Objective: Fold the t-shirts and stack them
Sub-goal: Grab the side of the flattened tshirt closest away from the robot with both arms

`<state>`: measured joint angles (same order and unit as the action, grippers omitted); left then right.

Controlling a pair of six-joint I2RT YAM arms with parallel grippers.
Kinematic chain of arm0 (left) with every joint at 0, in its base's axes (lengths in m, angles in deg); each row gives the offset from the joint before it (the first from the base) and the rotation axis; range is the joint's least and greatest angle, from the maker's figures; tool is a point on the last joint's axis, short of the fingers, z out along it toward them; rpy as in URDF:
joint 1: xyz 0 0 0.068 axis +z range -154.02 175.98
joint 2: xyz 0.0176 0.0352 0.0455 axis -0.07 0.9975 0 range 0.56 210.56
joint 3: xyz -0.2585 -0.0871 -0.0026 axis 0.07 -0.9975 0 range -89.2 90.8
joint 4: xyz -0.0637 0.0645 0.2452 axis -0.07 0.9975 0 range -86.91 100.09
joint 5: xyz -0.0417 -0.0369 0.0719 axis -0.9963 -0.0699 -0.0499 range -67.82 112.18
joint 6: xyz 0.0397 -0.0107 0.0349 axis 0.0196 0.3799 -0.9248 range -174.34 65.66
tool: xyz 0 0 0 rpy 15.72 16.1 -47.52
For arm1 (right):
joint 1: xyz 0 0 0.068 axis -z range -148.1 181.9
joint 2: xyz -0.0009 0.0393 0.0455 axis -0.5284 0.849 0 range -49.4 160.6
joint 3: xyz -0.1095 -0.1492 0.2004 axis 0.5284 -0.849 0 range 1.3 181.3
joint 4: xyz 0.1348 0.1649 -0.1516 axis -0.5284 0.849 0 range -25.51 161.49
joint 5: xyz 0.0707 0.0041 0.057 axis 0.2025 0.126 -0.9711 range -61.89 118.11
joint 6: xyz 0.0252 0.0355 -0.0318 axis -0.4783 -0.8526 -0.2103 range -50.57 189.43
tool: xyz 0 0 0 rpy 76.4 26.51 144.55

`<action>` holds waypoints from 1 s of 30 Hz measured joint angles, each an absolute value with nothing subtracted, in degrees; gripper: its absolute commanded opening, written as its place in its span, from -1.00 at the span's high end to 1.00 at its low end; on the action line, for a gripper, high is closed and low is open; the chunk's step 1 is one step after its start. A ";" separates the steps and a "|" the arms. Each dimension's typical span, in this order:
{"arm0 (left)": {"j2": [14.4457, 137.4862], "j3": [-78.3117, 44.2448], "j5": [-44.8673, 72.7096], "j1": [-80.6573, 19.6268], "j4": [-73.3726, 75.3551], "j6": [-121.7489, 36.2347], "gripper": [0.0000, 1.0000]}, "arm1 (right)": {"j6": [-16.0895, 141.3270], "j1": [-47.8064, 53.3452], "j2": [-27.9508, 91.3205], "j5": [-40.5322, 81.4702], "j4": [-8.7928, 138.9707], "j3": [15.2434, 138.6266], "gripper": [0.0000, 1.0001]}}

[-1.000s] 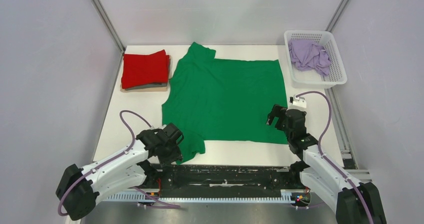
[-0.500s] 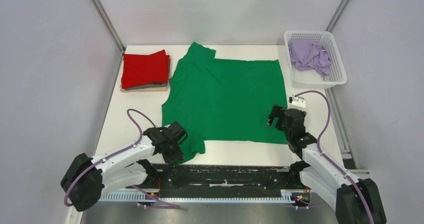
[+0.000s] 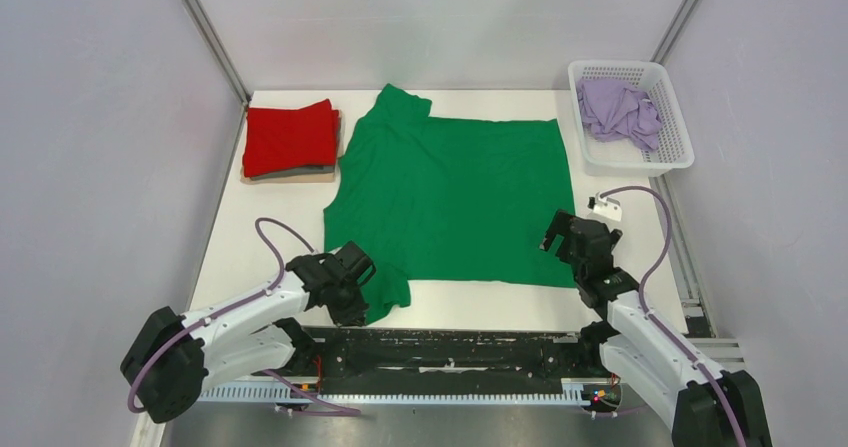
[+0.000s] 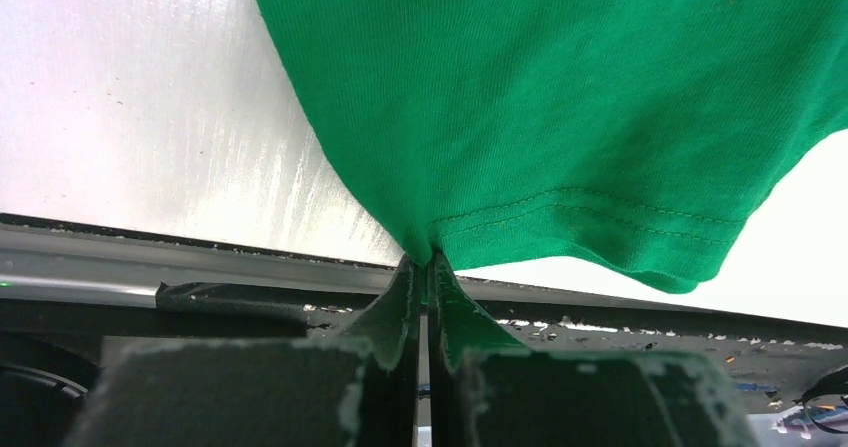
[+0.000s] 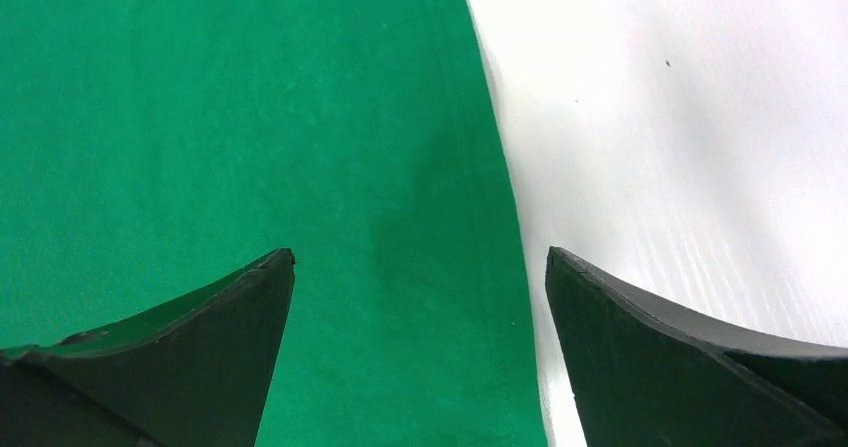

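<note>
Green t-shirt (image 3: pixel 450 197) lies spread flat on table (image 3: pixel 262 235). Left end effector (image 4: pixel 428 262) pinches its near sleeve hem. Right end effector (image 5: pixel 420 267) hovers spread above the bottom hem, gripping nothing. Fold is starting; next, right likely must descend and clamp.

right gripper (image 5: pixel 420 252) spread wide, nothing between the fingers (image 5: pixel 190 357). green shirt (image 5: pixel 220 107) fills frame left, its straight edge running down between the tips. one tip over cloth, the other over white table (image 5: pixel 690 117).
</note>
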<state>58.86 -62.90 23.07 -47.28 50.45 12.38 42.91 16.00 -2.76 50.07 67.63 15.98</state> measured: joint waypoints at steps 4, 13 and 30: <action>55.58 -64.06 23.07 -47.28 50.40 11.84 0.96 | 40.48 16.00 -4.62 50.66 71.52 15.98 -0.89; 53.27 -65.35 20.47 -47.28 50.73 10.50 0.96 | 37.45 16.00 -7.73 52.21 82.01 15.85 -0.36; 51.91 -66.37 18.67 -47.28 50.86 10.06 0.96 | 39.04 16.00 -5.39 49.56 88.44 16.22 0.04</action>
